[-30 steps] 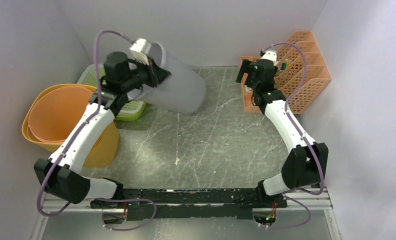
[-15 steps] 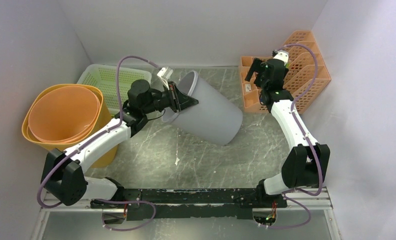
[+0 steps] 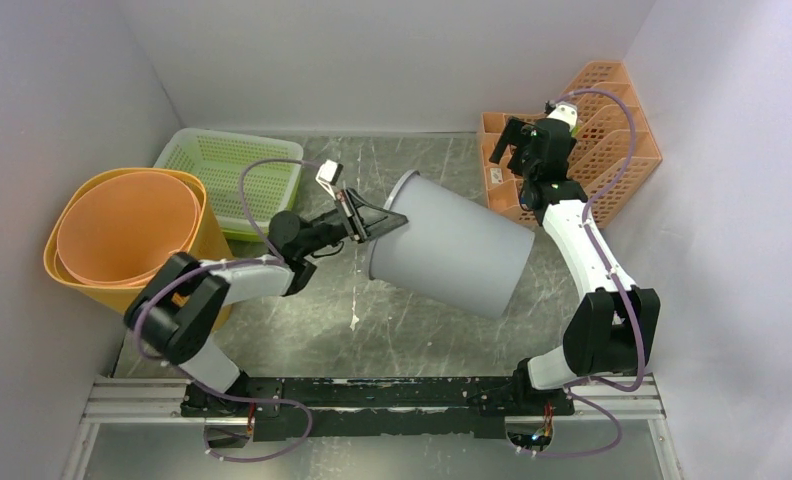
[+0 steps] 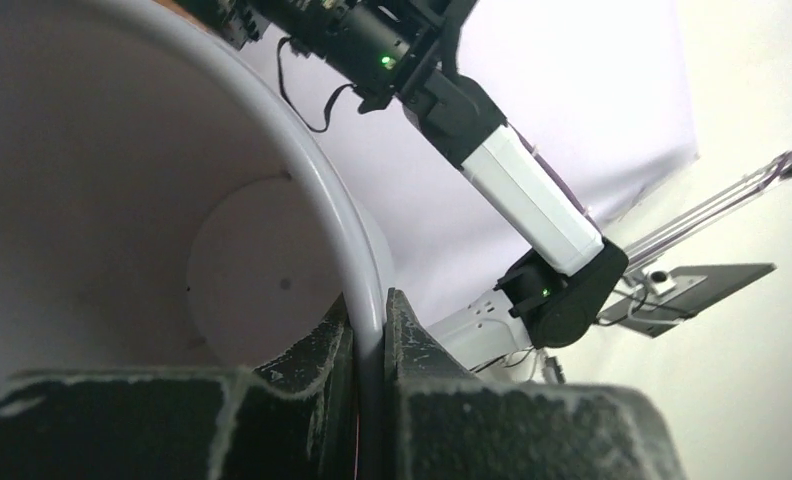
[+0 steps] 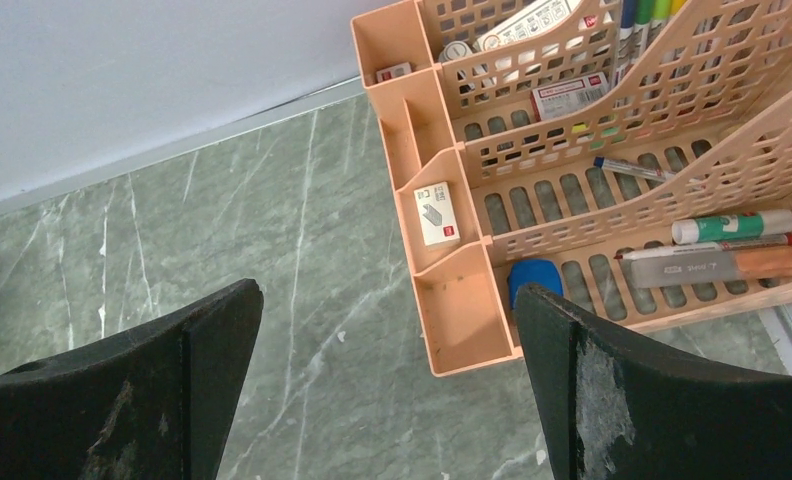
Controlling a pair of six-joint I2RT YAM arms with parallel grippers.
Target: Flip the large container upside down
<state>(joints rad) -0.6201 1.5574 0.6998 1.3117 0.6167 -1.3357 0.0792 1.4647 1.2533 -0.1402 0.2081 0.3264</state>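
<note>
Spanning the white-walled booth (image 3: 372, 60), veined grey-green tabletop (image 3: 412, 335) under tilted container (image 3: 457, 255).

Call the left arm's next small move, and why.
Probably roll the left wrist so the mouth turns toward the table. The left end effector pinches the rim of the large container, which is only sideways, mouth facing the left arm, not yet inverted.

Pale grey container (image 3: 452, 255), grey-green marbled table (image 3: 412, 320)
White veins streak the table; the nested buckets (image 3: 122, 225) are orange, the perforated basket (image 3: 212, 155) lime green, the slotted desk organiser (image 3: 627, 165) peach.
</note>
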